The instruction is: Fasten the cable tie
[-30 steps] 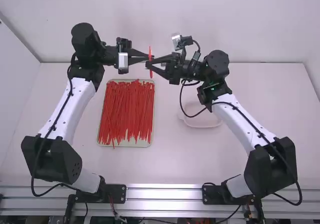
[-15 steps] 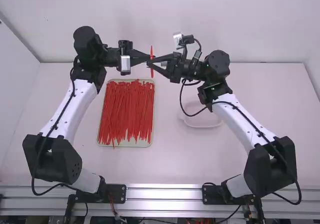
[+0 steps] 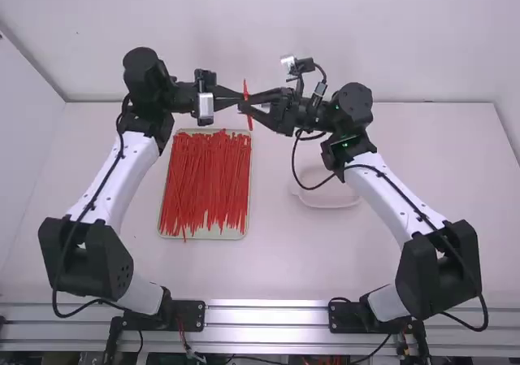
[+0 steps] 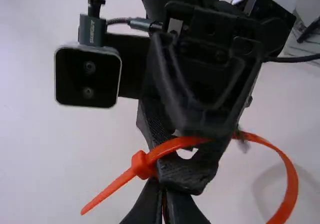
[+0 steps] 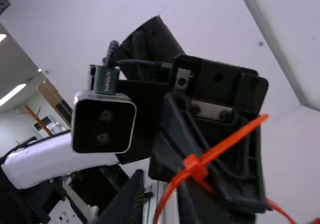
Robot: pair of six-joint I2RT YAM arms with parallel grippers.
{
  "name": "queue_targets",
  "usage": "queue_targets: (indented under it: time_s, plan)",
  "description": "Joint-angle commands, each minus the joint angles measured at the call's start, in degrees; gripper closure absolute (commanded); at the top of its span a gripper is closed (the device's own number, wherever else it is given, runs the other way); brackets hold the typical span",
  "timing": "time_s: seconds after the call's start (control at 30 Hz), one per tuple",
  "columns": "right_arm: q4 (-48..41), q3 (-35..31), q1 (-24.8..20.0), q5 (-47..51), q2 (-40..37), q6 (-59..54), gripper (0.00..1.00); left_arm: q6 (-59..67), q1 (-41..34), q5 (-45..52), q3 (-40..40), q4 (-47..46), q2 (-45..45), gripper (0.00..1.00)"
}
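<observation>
Noted left gripper [image 3: 236, 99] and right gripper [image 3: 253, 102] tip to tip, raised above the far side of the white table [image 3: 455, 219], just past the far end of the tray. Found one red cable tie [image 3: 246, 105] between them, upright in the high view and clear of the table surface.

Left wrist view: recorded own fingers pressed together on a stretch of red strap, so logged the left gripper as closed on the tie. Saw the head [image 4: 140, 162] just beside the right gripper's tips, with the pointed tail already through it and sticking out free, and the rest of the strap curving away in a loop on the other side.

Judged the right gripper opening at the strap next to the head, with both tips parting at the tie in the left wrist view. Right wrist view: same head and tail crossing in front of the left gripper's body.

On the table: logged a beige tray [image 3: 236, 235] nearer the camera than the grippers, holding a dense layer of loose red cable ties [image 3: 207, 182] laid roughly lengthwise. Marked a clear shallow container [image 3: 321, 203] partly under the right arm, right of the tray and apart from it.
</observation>
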Motion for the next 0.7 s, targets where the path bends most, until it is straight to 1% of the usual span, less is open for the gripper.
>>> queue_targets:
  time_s: [0.0, 0.03, 0.07, 0.13, 0.23, 0.27, 0.37, 0.53, 0.67]
  plan:
    - [1.2, 2.0, -1.3, 3.0, -0.7, -0.7, 0.73, 0.9, -2.1, 6.1, -1.6, -0.5, -0.4, 0.98]
    - [1.2, 2.0, -1.9, 1.2, -0.7, -0.7, 0.70, 0.9, -2.1, 6.1, -1.6, -0.5, -0.4, 0.98]
    - [1.3, 2.0, -2.1, 0.8, -0.7, -0.7, 0.69, 0.9, -2.1, 6.2, -1.6, -0.5, -0.4, 0.98]
    - [1.3, 2.0, -3.9, -1.9, -0.7, -0.5, 0.64, 0.9, -2.0, 6.1, -1.6, -0.6, -0.4, 0.98]
    - [1.2, 2.0, -5.9, -4.4, -0.7, -0.5, 0.60, 0.9, -2.0, 6.3, -1.6, -0.6, -0.4, 0.98]
    - [1.2, 2.0, -6.7, -5.1, -0.7, -0.5, 0.56, 0.9, -2.0, 6.3, -1.6, -0.6, -0.4, 0.98]
    - [1.2, 2.0, -8.3, -7.6, -0.7, -0.5, 0.55, 0.9, -2.0, 6.3, -1.6, -0.5, -0.4, 0.98]
    - [1.2, 2.0, -8.3, -7.5, -0.7, -0.1, 0.55, 0.9, -2.1, 6.3, -1.6, -0.7, -0.4, 0.98]
    - [2.2, 2.0, -6.4, -7.5, -0.7, 2.6, 0.53, 0.8, -2.1, 6.3, -1.6, -0.9, -0.4, 0.98]
